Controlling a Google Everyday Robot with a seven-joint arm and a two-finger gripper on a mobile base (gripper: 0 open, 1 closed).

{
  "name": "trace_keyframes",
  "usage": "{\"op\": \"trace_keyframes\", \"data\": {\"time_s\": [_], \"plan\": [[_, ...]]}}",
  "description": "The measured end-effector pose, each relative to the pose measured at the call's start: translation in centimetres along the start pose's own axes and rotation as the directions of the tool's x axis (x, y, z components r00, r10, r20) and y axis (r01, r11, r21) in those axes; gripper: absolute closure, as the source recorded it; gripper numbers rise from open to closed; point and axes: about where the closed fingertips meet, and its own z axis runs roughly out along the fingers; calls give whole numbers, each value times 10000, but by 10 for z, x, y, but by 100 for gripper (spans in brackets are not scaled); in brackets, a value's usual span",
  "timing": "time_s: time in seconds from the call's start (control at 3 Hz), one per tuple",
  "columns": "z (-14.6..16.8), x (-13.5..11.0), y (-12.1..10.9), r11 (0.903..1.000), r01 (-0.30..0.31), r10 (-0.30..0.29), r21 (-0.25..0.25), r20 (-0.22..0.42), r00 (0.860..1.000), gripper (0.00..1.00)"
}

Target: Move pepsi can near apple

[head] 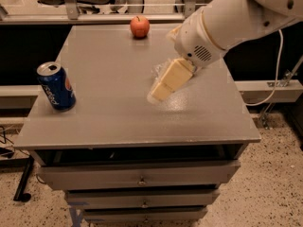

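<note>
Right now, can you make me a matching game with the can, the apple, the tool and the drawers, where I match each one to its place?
Things:
1. can
2. apple
3. tool
4. drawers

Places:
A. at the far edge of the table
B. under the table top
C. on the table's left side, towards the front
D. over the middle of the table

Pairs: 1-C, 2-A, 3-D, 4-B
</note>
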Motion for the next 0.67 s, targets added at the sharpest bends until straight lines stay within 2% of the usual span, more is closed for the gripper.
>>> {"op": "trace_keyframes", "data": {"time_s": [0.33,0.67], "plan": [[0,0,1,10000,7,-7,-20,-21,10000,0],[4,-8,0,10000,24,-25,22,390,9992,0]]}}
